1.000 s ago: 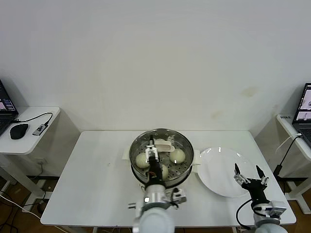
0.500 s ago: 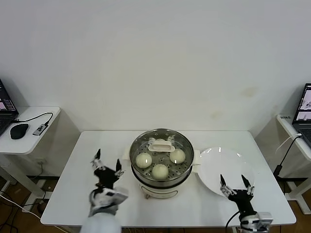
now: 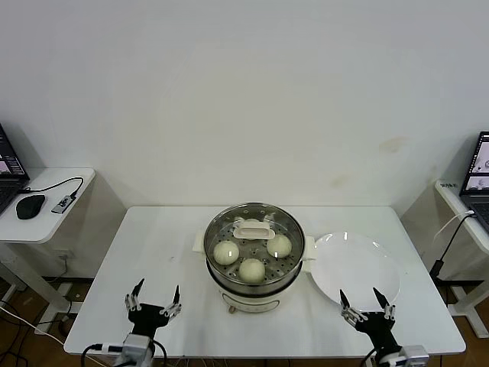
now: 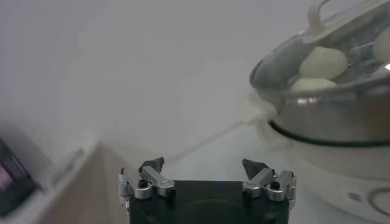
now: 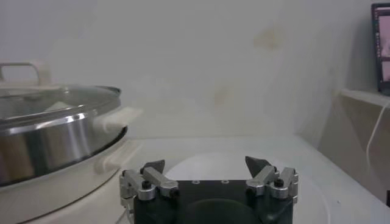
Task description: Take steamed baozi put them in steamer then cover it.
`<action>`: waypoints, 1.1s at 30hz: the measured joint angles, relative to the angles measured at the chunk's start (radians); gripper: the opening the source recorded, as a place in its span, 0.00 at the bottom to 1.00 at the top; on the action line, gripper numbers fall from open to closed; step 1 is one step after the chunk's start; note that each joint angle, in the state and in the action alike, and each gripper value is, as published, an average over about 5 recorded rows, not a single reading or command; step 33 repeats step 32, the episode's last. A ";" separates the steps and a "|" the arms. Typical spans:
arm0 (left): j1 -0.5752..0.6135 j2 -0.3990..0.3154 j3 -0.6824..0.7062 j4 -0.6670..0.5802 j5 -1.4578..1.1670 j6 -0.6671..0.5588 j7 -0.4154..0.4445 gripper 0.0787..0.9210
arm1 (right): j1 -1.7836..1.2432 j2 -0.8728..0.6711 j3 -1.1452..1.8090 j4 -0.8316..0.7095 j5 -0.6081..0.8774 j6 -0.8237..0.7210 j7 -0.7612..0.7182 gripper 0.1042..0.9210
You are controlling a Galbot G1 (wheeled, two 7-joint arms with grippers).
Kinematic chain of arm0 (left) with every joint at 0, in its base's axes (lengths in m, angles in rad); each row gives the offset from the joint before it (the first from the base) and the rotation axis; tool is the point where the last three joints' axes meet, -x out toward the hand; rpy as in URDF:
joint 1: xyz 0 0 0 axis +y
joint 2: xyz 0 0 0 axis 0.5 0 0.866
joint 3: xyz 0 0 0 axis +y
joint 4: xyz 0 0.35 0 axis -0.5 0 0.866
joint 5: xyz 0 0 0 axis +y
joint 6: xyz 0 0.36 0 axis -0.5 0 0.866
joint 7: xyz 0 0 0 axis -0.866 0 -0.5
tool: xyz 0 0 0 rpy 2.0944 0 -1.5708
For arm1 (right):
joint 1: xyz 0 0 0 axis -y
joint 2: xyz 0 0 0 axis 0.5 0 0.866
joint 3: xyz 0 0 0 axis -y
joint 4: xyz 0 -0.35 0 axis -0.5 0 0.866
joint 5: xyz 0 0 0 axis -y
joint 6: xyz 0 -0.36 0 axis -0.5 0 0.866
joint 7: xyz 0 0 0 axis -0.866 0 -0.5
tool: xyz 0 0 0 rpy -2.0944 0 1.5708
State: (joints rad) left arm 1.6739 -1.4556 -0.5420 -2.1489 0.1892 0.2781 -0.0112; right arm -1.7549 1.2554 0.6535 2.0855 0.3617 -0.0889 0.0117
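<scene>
The steamer [image 3: 216, 258] stands mid-table on its cream pot base. Inside lie the baozi: three show clearly [image 3: 251, 269], a fourth is partly hidden under the cover's handle. The glass cover [image 3: 286, 226] sits on the steamer, its cream handle [image 3: 252, 230] toward the back. My left gripper [image 3: 154, 295] is open and empty near the front edge, left of the pot. My right gripper [image 3: 364, 299] is open and empty at the front edge of the white plate [image 3: 355, 267]. The left wrist view shows the covered steamer [image 4: 329, 115] and buns [image 4: 324, 61]. The right wrist view shows the steamer [image 5: 55, 137] and plate [image 5: 207, 167].
A side table at far left holds a mouse [image 3: 30, 206] and a laptop edge. Another laptop [image 3: 477, 172] stands on a side table at far right, with a cable [image 3: 449, 233] hanging by the table's right edge.
My left gripper has drawn back from over the covered steamer to the front left of the table. My right gripper has drawn back toward the front edge.
</scene>
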 measured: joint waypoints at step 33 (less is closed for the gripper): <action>0.116 -0.004 -0.079 -0.015 -0.206 -0.047 0.025 0.88 | -0.003 -0.003 0.002 -0.008 -0.035 -0.026 0.012 0.88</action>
